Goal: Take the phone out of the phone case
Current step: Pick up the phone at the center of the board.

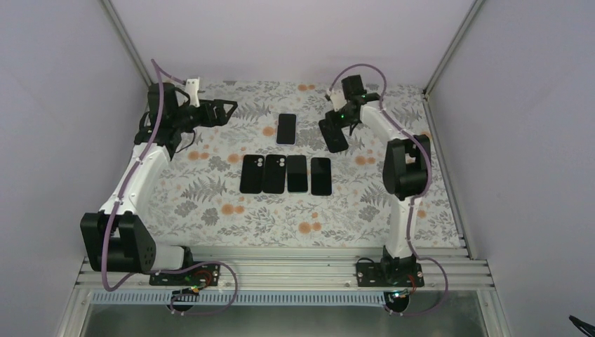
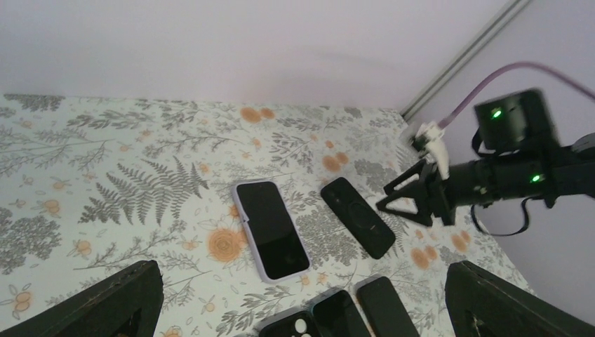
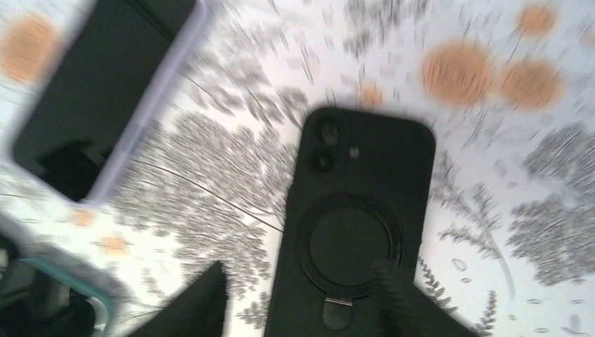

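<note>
Straddling the black case (image 3: 354, 232), right hand (image 3: 302, 284) half-spread (contact unclear); left hand (image 1: 226, 111) splayed.

We see a white cloth (image 1: 210, 203) printed with grey ferns and orange blooms. The phone case (image 3: 354, 225) is matt black. One phone (image 2: 270, 228) shows a black screen in a lilac rim; another case (image 1: 297, 174) is edged in teal. The cable (image 2: 519, 65) is purple.

White arms (image 1: 137, 175), black joints (image 1: 403, 168) & fingers (image 2: 105, 302), purple cables (image 2: 484, 81), green LEDs (image 2: 497, 113).
</note>
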